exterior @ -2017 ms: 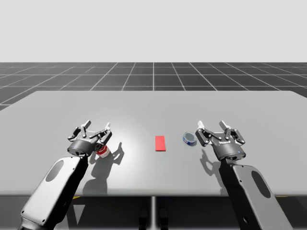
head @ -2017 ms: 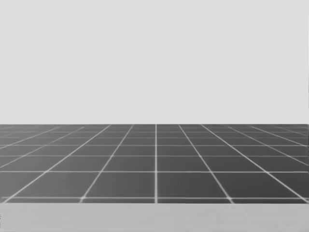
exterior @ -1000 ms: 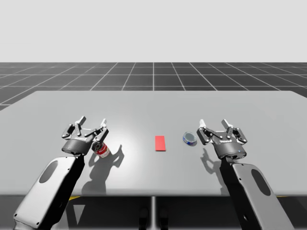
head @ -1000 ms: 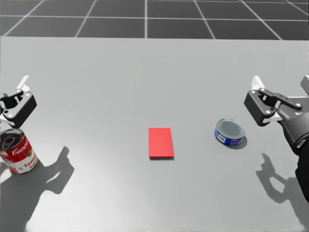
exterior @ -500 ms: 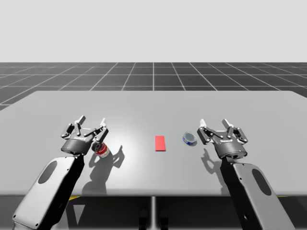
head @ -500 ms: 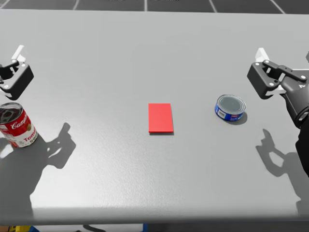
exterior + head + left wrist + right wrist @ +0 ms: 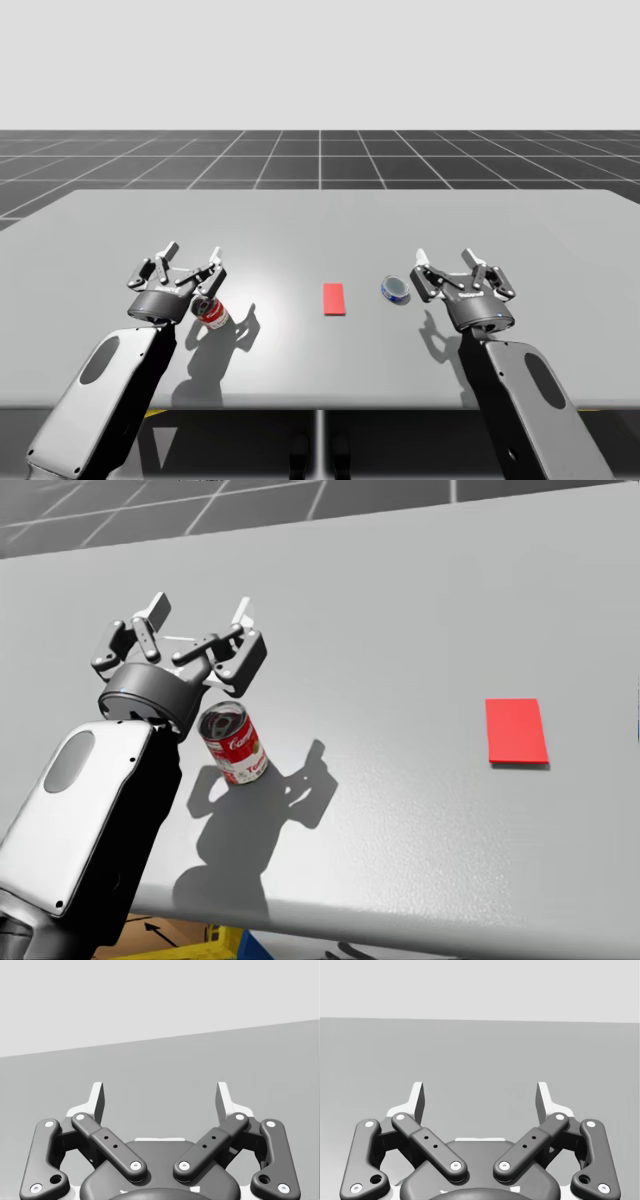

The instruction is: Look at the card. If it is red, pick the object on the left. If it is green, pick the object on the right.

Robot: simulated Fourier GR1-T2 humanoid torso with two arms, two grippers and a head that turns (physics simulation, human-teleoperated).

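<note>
**Red card on show as red can waits beside left arm**

A red card (image 7: 334,299) is seen lying flat near the middle of the grey counter (image 7: 320,215), between two cans. To the left of the card, well apart from it, a red can (image 7: 212,313) with a white lower band is stood upright, its lid facing up. To the right of the card, a low blue can (image 7: 395,290) is set closer in.

The left gripper (image 7: 192,258) is held just above and behind the red can. In the head view, the can (image 7: 234,743) is placed against the base of the left gripper (image 7: 198,615) on the side towards the card (image 7: 516,731), not between its fingers; whether the two are touching cannot be told. The jaws are spread wide, and in the left wrist view bare counter is framed ahead of the left gripper (image 7: 160,1097).

The right gripper (image 7: 445,262) is held just beside the blue can, on the side away from the card. Its jaws are likewise spread wide, with bare counter seen ahead of the right gripper (image 7: 480,1097) in the right wrist view.
</note>
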